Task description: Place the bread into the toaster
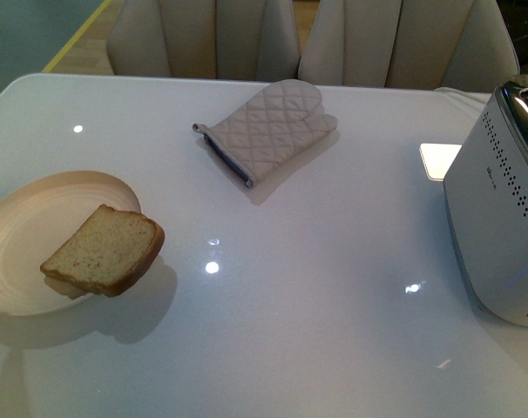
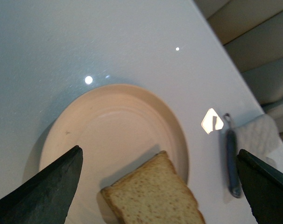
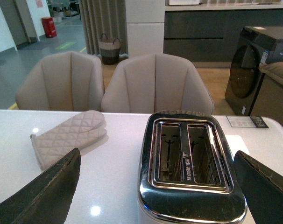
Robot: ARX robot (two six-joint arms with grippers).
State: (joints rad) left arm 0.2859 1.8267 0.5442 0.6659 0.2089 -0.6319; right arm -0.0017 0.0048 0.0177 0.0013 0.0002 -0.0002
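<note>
A glossy white table (image 1: 334,287) is filling the scene, reflecting small spots of ceiling light. A round cream plate (image 1: 20,235) is sitting on its left side, near the front edge. A quilted grey oven mitt (image 1: 268,126) is lying flat toward the far edge, well apart from the plate, its cuff and small hanging loop pointing left. Two beige padded chairs (image 1: 203,35) are standing side by side behind the table. Further back, a woven basket (image 3: 109,48) is standing by a curtain (image 3: 102,18), and a dark washing machine (image 3: 253,70) is standing beyond the chairs.

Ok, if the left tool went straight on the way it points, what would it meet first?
Probably the bread, lying on the plate ahead of the open left tool; depth is unclear.
</note>
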